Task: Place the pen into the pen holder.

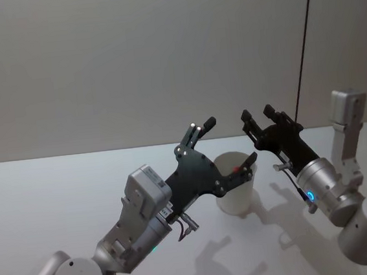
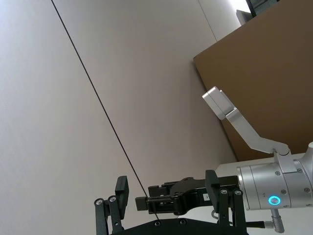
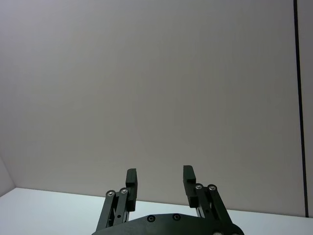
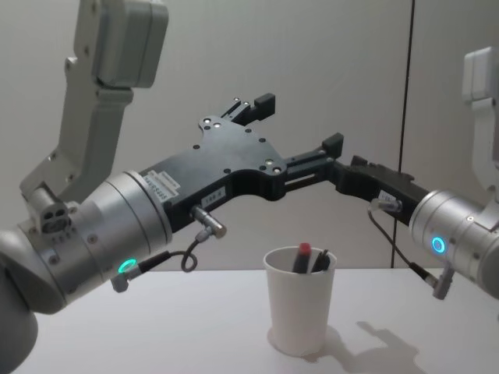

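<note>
The pen holder (image 4: pixel 300 313) is a white paper cup standing upright on the white table (image 4: pixel 117 327); the head view shows the cup (image 1: pixel 242 195) too. A pen (image 4: pixel 302 254) with a red end stands inside it, next to a dark piece; its red end (image 1: pixel 237 169) shows at the rim. My left gripper (image 4: pixel 300 121) hangs open just above the cup, holding nothing, and in the head view its lower finger (image 1: pixel 252 159) overlaps the rim. My right gripper (image 1: pixel 256 112) is open and empty, raised to the right of the cup, its fingers (image 3: pixel 131 176) facing the wall.
A plain wall rises behind the table, with a thin black vertical line (image 1: pixel 304 41) on it. In the left wrist view a brown board (image 2: pixel 264 78) leans in the background. The bare tabletop spreads to the left of the cup.
</note>
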